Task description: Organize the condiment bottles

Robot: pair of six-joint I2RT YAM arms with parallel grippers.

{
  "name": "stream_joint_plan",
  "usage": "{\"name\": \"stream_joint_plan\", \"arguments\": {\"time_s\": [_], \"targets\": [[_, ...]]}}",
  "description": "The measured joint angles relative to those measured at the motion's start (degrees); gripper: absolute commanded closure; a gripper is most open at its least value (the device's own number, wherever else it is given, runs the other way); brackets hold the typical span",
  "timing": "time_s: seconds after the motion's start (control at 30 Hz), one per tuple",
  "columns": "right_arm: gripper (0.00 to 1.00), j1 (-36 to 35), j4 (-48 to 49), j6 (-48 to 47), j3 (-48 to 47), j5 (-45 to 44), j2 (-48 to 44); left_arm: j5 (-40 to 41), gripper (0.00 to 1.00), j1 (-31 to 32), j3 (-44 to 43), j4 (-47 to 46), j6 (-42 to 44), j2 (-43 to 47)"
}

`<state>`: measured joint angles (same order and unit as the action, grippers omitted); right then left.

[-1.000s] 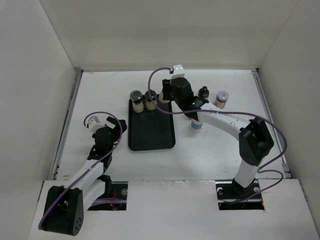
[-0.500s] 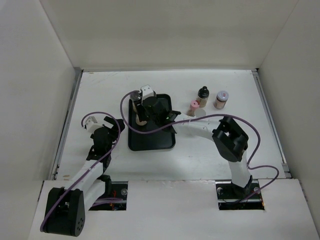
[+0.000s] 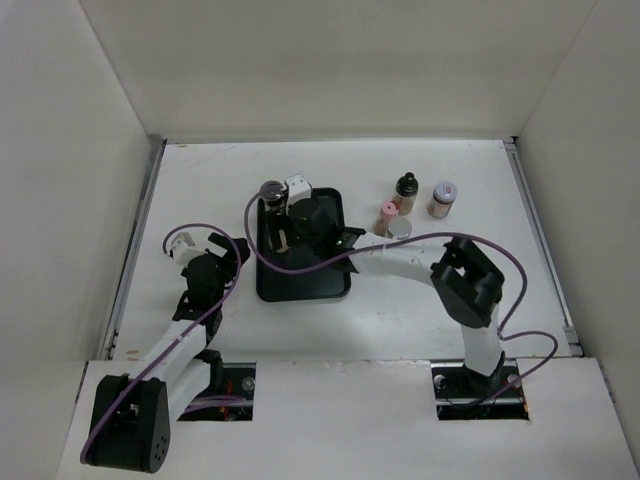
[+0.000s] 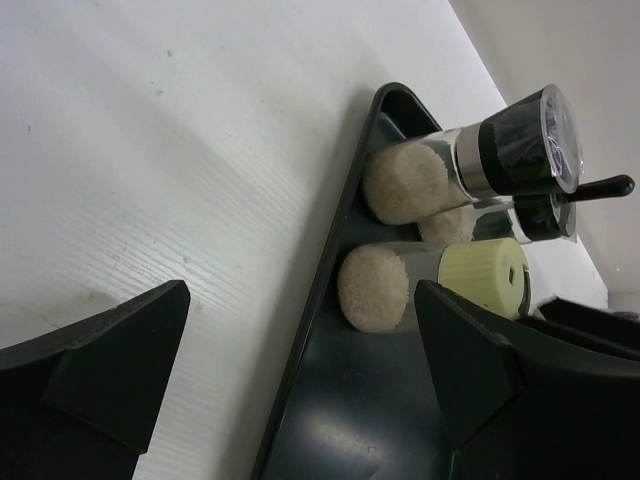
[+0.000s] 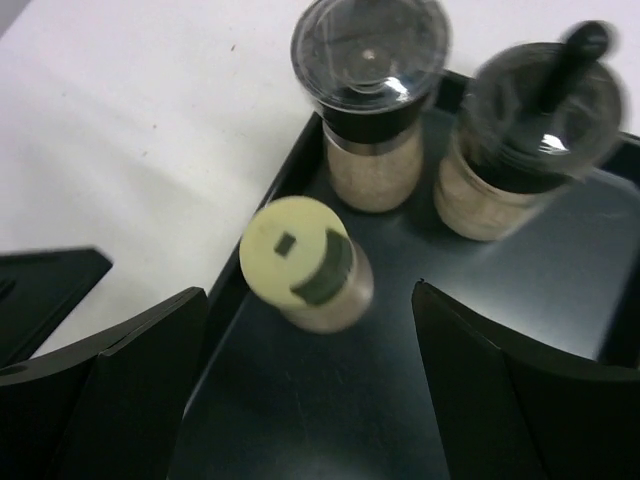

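Observation:
A black tray (image 3: 310,275) holds three condiment bottles. The yellow-capped jar (image 5: 300,262) stands upright by the tray's left wall, just beyond my right gripper (image 5: 308,292), which is open and apart from it. Behind it stand a black-capped jar (image 5: 370,100) and a dark-lidded jar with a knob (image 5: 530,130). From above, my right gripper (image 3: 287,230) hovers over the tray's far left end, next to the black-capped jar (image 3: 271,192). My left gripper (image 3: 215,250) is open and empty over the table left of the tray, facing the yellow-capped jar (image 4: 440,280).
Right of the tray stand more bottles: a pink-capped one (image 3: 386,213), a grey-capped one (image 3: 401,228), a black-topped one (image 3: 406,185) and a brown one with a pale cap (image 3: 443,197). White walls enclose the table on three sides.
My right arm swung left from over the tray's far right corner to the tray's far left end, carrying the yellow-capped jar. Its jaws have now opened and the jar stands free in the tray. The left arm stayed put.

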<state>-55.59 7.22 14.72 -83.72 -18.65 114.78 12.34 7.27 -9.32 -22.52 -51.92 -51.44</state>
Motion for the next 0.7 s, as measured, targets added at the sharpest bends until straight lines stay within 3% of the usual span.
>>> {"name": "stream_joint_plan", "arguments": {"time_s": [0.07, 0.17, 0.23, 0.3, 0.4, 0.47, 0.53, 0.7], "targets": [[0.16, 0.2, 0.7, 0.1, 4.5, -0.3, -4.9, 0.0, 0.0, 0.0, 0.0, 0.0, 0.0, 0.0], [0.39, 0.9, 2.1, 0.1, 13.4, -1.5, -16.3, 0.0, 0.0, 0.0, 0.0, 0.0, 0.0, 0.0], [0.42, 2.4, 3.5, 0.3, 19.3, -3.5, -24.9, 0.0, 0.0, 0.0, 0.0, 0.0, 0.0, 0.0], [0.39, 4.5, 4.1, 0.5, 24.3, -7.0, -33.3, 0.0, 0.0, 0.1, 0.0, 0.0, 0.0, 0.0], [0.18, 7.7, 4.1, 1.2, 31.4, -14.8, -44.7, 0.0, 0.0, 0.5, 0.0, -0.1, 0.0, -0.2], [0.1, 9.6, 3.1, 1.6, 35.0, -19.2, -49.7, 0.0, 0.0, 0.8, 0.0, -0.2, 0.0, -1.0], [0.04, 11.6, 1.6, 2.2, 37.5, -22.0, -51.6, 0.0, 0.0, 1.1, 0.0, -0.2, 0.0, -1.9], [0.01, 15.8, -3.9, 5.2, 41.5, -22.1, -49.2, 0.0, 0.0, 1.4, 0.0, -0.4, 0.0, -2.2]]}}
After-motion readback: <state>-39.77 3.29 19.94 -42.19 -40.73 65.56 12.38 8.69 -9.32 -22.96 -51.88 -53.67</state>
